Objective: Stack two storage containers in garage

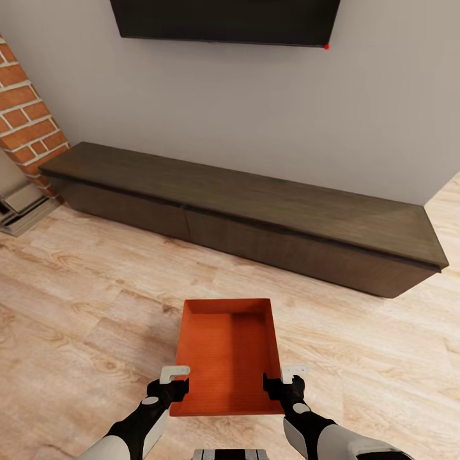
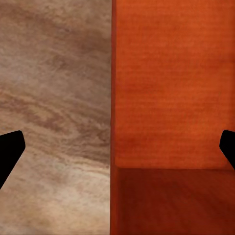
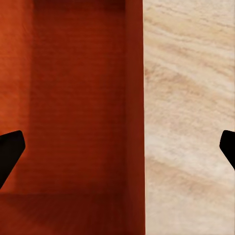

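I am in the living room, over light wood planks (image 1: 96, 306). One orange-red storage container (image 1: 230, 358) sits open side up between my two arms. My left gripper (image 1: 181, 387) is open and straddles the container's left wall near its near end. That wall (image 2: 113, 98) runs between the black fingertips (image 2: 11, 152). My right gripper (image 1: 276, 385) is open astride the right wall (image 3: 137, 98), with its fingertips (image 3: 10, 152) set wide apart. The container's inside (image 3: 78, 98) is empty. Whether it rests on the planks I cannot tell. The garage is out of view.
A long, low dark-wood TV cabinet (image 1: 255, 217) runs along the grey wall ahead, under a black TV (image 1: 223, 19). A red brick column (image 1: 25, 115) stands at the left, with a grey stepped base (image 1: 19, 207) beside it. Wood floor stretches to both sides.
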Controlling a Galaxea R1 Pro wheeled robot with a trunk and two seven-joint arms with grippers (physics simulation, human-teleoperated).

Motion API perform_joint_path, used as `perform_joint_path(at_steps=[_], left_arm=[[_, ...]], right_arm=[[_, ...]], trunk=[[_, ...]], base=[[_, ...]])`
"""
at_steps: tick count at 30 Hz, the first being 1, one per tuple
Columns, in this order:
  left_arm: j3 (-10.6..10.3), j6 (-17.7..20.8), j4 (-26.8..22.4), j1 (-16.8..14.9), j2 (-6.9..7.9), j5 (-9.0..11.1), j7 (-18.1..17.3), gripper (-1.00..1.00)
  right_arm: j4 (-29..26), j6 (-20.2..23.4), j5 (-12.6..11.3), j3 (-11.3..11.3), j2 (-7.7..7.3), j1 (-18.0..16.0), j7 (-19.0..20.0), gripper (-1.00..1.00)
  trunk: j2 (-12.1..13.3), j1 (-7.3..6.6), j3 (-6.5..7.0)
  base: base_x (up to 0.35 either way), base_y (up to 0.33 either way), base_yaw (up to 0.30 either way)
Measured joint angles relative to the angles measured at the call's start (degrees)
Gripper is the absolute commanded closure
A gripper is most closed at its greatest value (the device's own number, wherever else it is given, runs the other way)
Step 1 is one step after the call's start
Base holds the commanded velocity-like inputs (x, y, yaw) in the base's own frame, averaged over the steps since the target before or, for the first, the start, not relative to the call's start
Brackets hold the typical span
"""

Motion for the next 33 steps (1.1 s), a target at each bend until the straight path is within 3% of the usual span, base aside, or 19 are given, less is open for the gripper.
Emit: perform_joint_path(at_steps=[22, 33], left_arm=[[0.06, -0.07, -0.13, 0.0, 0.09, -0.08, 0.06, -1.0], [0.07, -0.09, -0.14, 0.0, 0.17, -0.11, 0.06, -1.0]], right_arm=[[0.0, 0.07, -0.06, 0.0, 0.0, 0.0, 0.0, -1.0], [0.0, 0.06, -0.08, 0.0, 0.0, 0.0, 0.0, -1.0]], trunk=[[-8.82, 4.83, -3.95], [-8.84, 4.84, -3.95]], base=[[0.0, 0.0, 0.0], [0.0, 0.0, 0.0]])
